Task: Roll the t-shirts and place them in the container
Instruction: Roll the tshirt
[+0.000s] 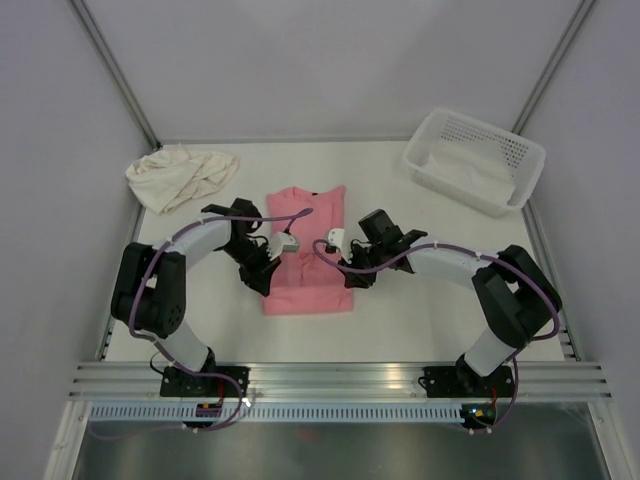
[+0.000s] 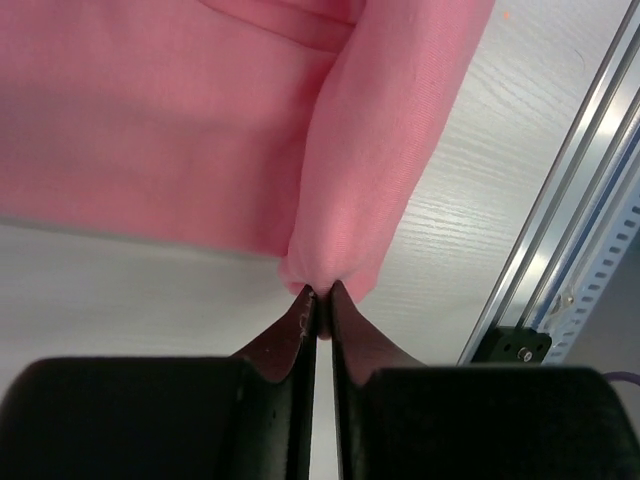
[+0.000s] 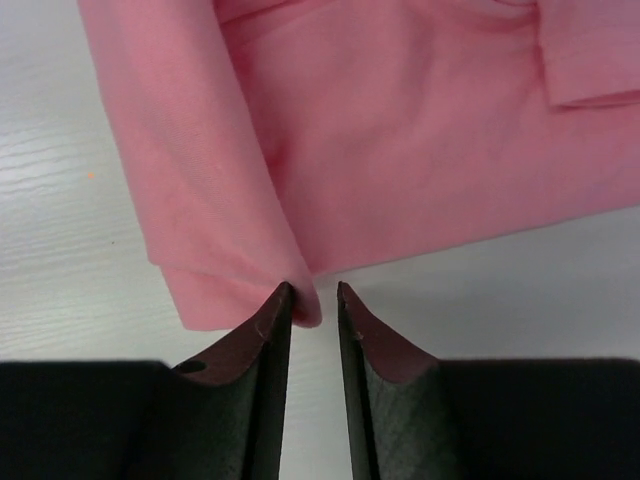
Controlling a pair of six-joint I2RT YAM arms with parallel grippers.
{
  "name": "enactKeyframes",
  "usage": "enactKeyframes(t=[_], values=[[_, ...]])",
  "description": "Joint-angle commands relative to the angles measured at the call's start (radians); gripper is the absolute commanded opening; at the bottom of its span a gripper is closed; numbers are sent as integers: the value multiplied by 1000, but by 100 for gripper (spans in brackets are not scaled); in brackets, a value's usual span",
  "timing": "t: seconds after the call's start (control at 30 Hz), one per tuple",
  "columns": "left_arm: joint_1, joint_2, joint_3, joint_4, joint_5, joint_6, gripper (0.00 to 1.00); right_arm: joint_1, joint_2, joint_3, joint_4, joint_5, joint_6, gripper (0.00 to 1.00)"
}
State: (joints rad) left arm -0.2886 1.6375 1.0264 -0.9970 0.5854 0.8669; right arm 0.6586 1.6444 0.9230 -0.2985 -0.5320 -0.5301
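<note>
A white table with a faint wood grain fills the middle of the top view; an aluminium rail closes its near edge along the lower part of the frame; a salmon-pink t-shirt lies at centre, its sides folded in to make a narrow strip, collar toward the top of the frame; a cream t-shirt sits crumpled in a heap at upper left, well apart from the pink one; a white perforated plastic basket stands at upper right, askew to the table's edges.
</note>
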Motion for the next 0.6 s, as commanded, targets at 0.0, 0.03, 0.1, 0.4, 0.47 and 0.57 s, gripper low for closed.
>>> enactKeyframes(t=[0.0,0.03,0.1,0.4,0.47,0.57], values=[[6,45,57,-6,21,-20,13,-34,-32,37,85,9,85,32],[6,57,72,-2,16,-26,16,-46,-55,33,90,9,88,34],[6,77,90,0,-1,-52,18,-54,-72,33,87,9,113,36],[40,133,161,37,-58,-180,35,-79,-87,27,73,47,369,38],[58,127,162,37,-64,-192,39,-80,-116,10,90,92,398,38],[88,99,164,34,-68,-223,41,-79,-162,2,73,158,461,39]])
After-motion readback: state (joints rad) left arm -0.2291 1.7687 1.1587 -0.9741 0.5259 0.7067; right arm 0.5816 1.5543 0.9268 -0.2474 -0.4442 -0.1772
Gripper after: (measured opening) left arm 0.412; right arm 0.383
